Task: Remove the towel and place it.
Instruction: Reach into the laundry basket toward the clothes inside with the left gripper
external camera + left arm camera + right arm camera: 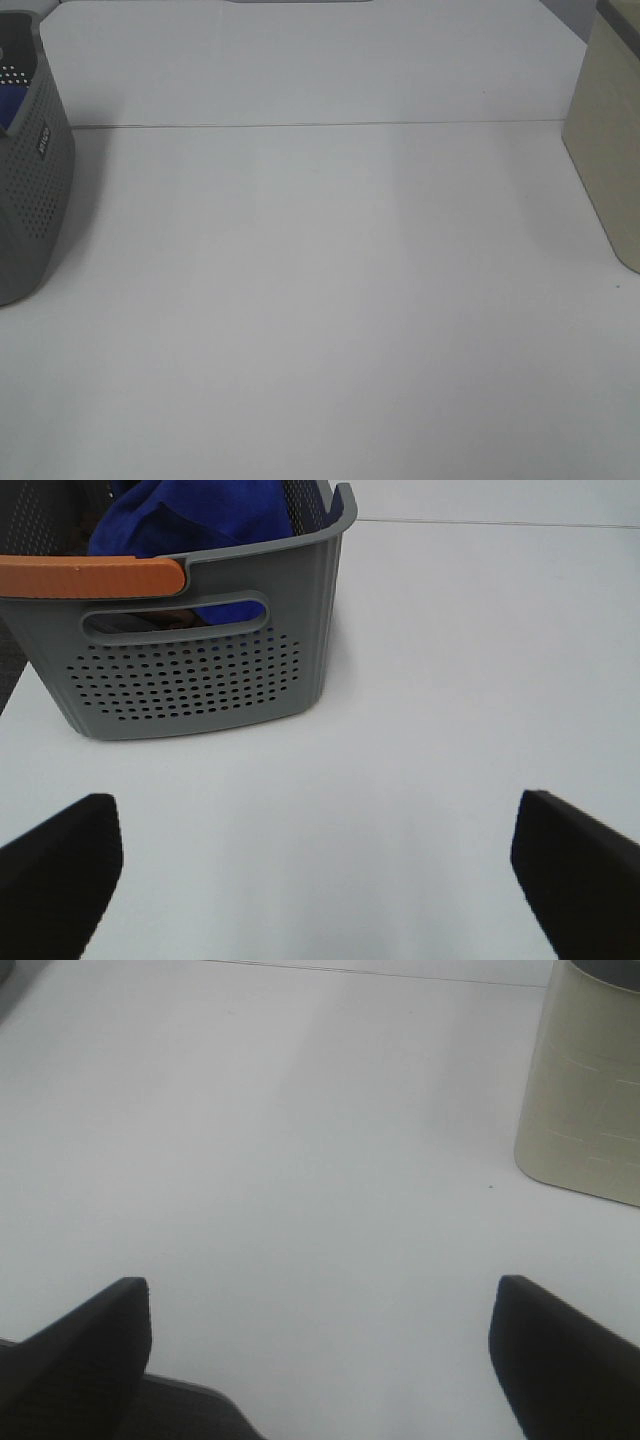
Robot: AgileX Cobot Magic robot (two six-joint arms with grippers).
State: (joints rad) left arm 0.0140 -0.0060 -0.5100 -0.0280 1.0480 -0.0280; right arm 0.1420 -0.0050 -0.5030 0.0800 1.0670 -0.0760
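Note:
The royal-blue towel (190, 515) lies bunched inside the grey perforated basket (200, 670), which has an orange handle strip (90, 577). In the exterior high view the basket (30, 190) stands at the far left edge, with a sliver of the towel (8, 108) showing inside. My left gripper (315, 865) is open and empty, high over the table a short way in front of the basket. My right gripper (320, 1345) is open and empty over bare table. Neither gripper shows in the exterior high view.
A beige bin (610, 150) stands at the right edge of the white table (320, 300); it also shows in the right wrist view (585, 1090). A seam line (320, 125) runs across the table toward the back.

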